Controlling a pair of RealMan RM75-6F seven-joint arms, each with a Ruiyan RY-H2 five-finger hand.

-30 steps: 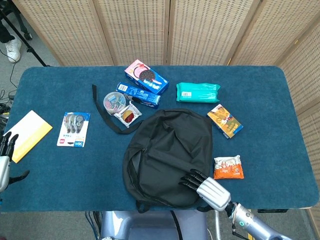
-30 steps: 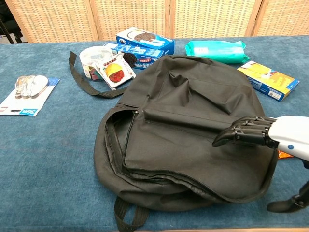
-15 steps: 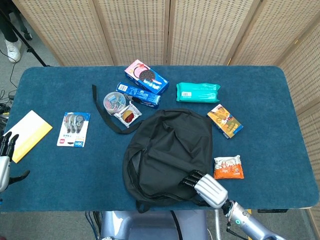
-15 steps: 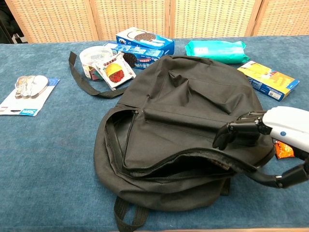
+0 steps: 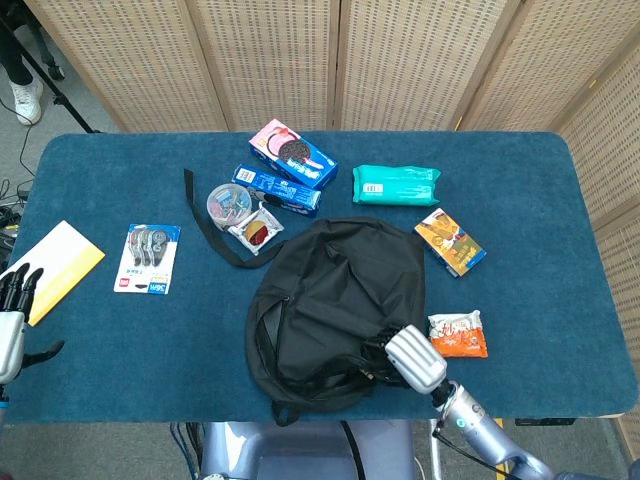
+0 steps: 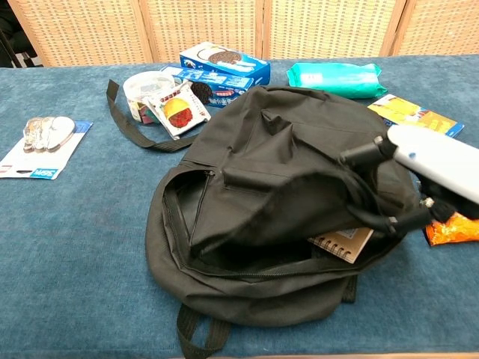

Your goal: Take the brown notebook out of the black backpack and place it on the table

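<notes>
1. Since the earlier frames the right hand (image 6: 419,161) has lifted the backpack's (image 6: 292,149) top flap higher; the mouth now gapes and a notebook (image 6: 343,245) corner shows, hidden a second ago.
2. Notebook: brown cover, spiral edge, lying flat inside the backpack at the right end of the opening, only one corner visible in the chest view. Head view doesn't show it.
3. Right hand sits just above and right of the notebook, fingers hooked in the flap fabric, pinching it up. Not touching the notebook.
4. Flap is likely held up to keep the mouth open so the notebook is reachable; let go and it would probably sag shut.
5. Left hand (image 5: 12,315) is well apart at the table's (image 5: 540,190) left edge, fingers spread, holding nothing, beside a yellow envelope (image 5: 60,268).
6. Snack bag (image 6: 453,228) lies just right of the backpack, under the right arm.
</notes>
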